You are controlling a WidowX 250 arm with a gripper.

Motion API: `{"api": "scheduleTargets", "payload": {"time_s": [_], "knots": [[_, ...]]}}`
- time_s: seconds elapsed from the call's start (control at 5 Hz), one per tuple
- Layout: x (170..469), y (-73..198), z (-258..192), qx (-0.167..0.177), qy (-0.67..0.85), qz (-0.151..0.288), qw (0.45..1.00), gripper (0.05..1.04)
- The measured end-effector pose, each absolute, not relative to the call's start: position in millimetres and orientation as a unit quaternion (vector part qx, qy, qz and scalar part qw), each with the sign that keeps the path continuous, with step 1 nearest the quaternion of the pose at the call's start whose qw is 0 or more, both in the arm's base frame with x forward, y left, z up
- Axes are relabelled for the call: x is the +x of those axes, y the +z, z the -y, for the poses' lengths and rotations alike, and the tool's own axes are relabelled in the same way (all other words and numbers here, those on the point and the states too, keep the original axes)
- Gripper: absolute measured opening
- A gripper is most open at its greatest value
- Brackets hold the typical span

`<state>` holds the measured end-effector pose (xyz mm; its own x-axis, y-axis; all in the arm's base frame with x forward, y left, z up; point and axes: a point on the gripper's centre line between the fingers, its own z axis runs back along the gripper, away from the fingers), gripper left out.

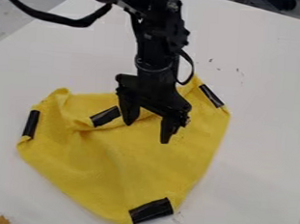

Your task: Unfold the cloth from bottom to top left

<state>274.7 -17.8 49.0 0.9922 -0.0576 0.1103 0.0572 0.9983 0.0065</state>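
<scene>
The fingers (pixel 167 128) are spread wide, released, over the yellow cloth (pixel 129 161); whether they touch it is unclear.

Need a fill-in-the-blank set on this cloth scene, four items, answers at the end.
1. The colour of the cloth is ____.
2. Hanging over the cloth, the gripper has its two fingers standing ____ rather than together.
3. The number of black strips showing on the cloth is ____.
4. The colour of the table under the cloth is ____.

Missing words: yellow; apart; four; white.
</scene>
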Motion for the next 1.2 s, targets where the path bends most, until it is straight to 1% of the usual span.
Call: {"api": "scheduleTargets", "payload": {"time_s": [0.2, 0.4, 0.6, 0.8, 1.0, 1.2], "knots": [[278, 51, -9, 0.014, -0.022, 0.066, 0.997, 1.001], [288, 57, -30, 0.019, -0.022, 0.089, 0.996, 1.001], [291, 49, -44, 0.013, -0.024, 0.082, 0.996, 1.001], [290, 35, -54, -0.002, -0.023, 0.064, 0.998, 1.001], [287, 16, -56, -0.027, -0.024, 0.048, 0.998, 1.001], [284, 9, -57, -0.036, -0.023, 0.038, 0.998, 0.966]]}}
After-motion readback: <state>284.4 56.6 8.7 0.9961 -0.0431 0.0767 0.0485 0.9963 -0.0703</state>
